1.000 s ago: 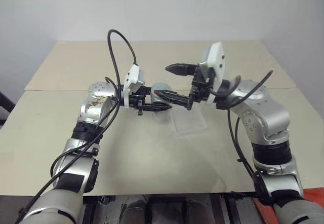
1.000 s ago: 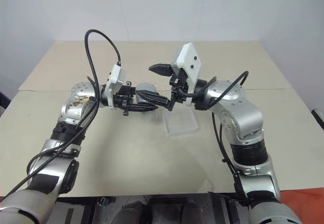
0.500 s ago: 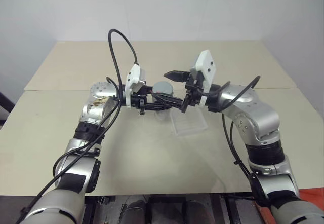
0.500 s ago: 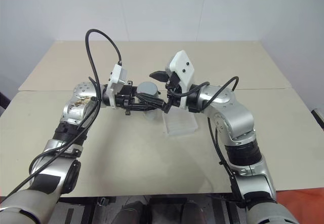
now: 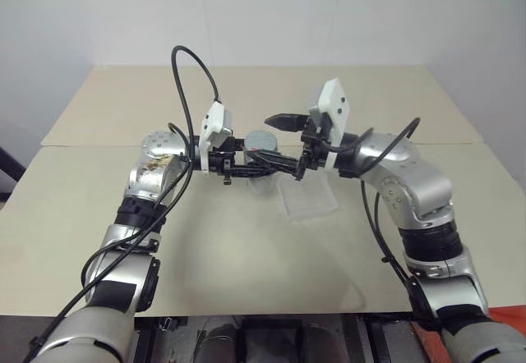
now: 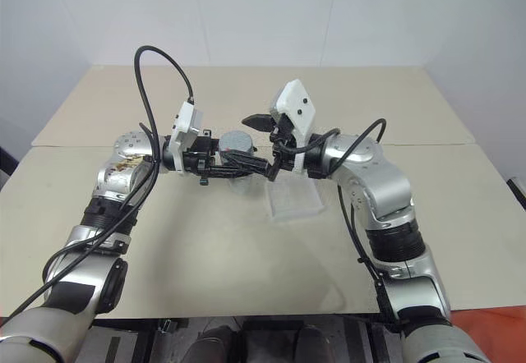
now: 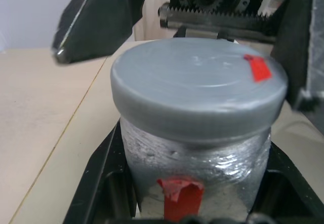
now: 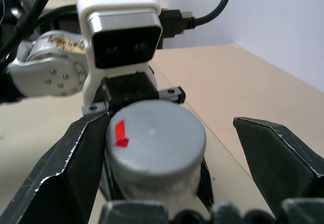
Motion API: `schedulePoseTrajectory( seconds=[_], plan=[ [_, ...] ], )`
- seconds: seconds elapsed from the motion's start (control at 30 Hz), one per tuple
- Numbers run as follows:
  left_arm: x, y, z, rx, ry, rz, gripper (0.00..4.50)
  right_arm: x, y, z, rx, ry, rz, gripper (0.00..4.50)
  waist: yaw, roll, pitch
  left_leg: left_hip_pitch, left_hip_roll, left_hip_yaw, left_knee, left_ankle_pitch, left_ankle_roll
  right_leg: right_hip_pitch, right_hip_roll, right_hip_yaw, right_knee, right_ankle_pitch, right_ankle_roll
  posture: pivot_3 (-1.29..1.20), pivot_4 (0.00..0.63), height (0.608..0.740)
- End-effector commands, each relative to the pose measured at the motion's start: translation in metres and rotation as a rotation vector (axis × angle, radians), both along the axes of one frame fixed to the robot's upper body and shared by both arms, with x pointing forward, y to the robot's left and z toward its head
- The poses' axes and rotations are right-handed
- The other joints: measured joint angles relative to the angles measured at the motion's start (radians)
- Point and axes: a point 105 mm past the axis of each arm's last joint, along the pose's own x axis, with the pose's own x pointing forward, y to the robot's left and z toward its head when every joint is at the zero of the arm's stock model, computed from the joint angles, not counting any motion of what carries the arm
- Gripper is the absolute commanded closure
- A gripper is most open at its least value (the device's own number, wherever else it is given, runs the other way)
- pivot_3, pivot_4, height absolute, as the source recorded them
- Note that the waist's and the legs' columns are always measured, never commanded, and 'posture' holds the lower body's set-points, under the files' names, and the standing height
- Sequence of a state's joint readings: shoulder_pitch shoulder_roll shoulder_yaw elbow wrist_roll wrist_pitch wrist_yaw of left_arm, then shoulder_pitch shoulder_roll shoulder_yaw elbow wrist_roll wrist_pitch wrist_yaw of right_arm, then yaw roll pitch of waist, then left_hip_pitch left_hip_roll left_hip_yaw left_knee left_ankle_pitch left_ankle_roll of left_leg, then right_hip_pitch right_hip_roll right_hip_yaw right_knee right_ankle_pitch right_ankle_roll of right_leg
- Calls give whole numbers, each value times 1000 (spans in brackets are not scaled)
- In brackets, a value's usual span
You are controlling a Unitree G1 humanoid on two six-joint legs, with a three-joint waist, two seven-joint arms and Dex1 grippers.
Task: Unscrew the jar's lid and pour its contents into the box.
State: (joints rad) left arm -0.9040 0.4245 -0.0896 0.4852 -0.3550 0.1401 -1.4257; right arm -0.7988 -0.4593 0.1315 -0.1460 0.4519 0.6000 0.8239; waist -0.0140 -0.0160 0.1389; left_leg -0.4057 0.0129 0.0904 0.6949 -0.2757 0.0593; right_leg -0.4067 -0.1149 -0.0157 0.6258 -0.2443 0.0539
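Observation:
My left gripper (image 5: 265,166) points sideways and is shut on the jar (image 7: 195,158), a silvery cylinder with a red stripe (image 7: 179,197), and holds it upright above the table. The grey lid (image 5: 263,141) sits on the jar and bears a small red mark (image 7: 259,68). My right gripper (image 8: 167,125) comes in from the other side and stands open, with one finger on each side of the lid (image 8: 154,133). One finger (image 8: 76,168) is close beside the lid's edge, and the other (image 8: 283,153) stands well clear of it. The clear box (image 5: 308,199) lies on the table just below and to the right of the jar.
The beige table (image 5: 246,248) has a seam running across it behind the arms (image 5: 90,144). Black cables loop above the left wrist (image 5: 191,67) and beside the right forearm (image 5: 386,145).
My right gripper has moved in toward the jar and dropped slightly, so its open fingers now stand either side of the lid. The left gripper and jar have stayed still.

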Motion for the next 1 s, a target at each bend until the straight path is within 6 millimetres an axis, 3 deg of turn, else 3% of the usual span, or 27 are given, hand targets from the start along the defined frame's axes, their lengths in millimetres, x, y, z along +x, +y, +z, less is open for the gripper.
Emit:
schedulePoseTrajectory(
  seconds=[0.03, 0.3, 0.5, 0.77, 1.0],
  plan=[
    [-7, 1, 25, -22, -100, -49, 2433, 19, -41, 9, 7, -31, -162, 22, 0, 0, 0, 0, 0, 0, 0, 0, 0, 0, 0, 0, 0, 0, 0, 0, 150, 740],
    [-11, 5, 22, -19, -96, -55, 2433, 17, -65, 10, -6, -34, -186, 22, 3, 0, 0, 0, 0, 0, 0, 0, 0, 0, 0, 0, -1, 0, 0, 0, 150, 740],
    [-6, 5, 20, -23, -86, -29, 2433, 2, -68, 12, -4, -40, -125, 22, -1, 0, 0, 0, 0, 0, 0, 0, 0, 0, 0, 1, -1, 0, 0, 0, 150, 740],
    [1, -11, 15, -54, -98, 1, 2433, -17, -37, 29, 48, -74, -9, 22, 1, 0, 0, 0, 0, 0, 0, 0, 1, 0, 0, 1, -1, 0, 0, 0, 150, 740],
    [2, -17, 19, -75, -115, -4, 2433, -12, -12, 26, 48, -76, 17, 22, 0, 0, 0, 0, 0, 0, 0, 0, 0, 0, 0, 0, -1, 0, 0, 0, 150, 740]
  ],
)
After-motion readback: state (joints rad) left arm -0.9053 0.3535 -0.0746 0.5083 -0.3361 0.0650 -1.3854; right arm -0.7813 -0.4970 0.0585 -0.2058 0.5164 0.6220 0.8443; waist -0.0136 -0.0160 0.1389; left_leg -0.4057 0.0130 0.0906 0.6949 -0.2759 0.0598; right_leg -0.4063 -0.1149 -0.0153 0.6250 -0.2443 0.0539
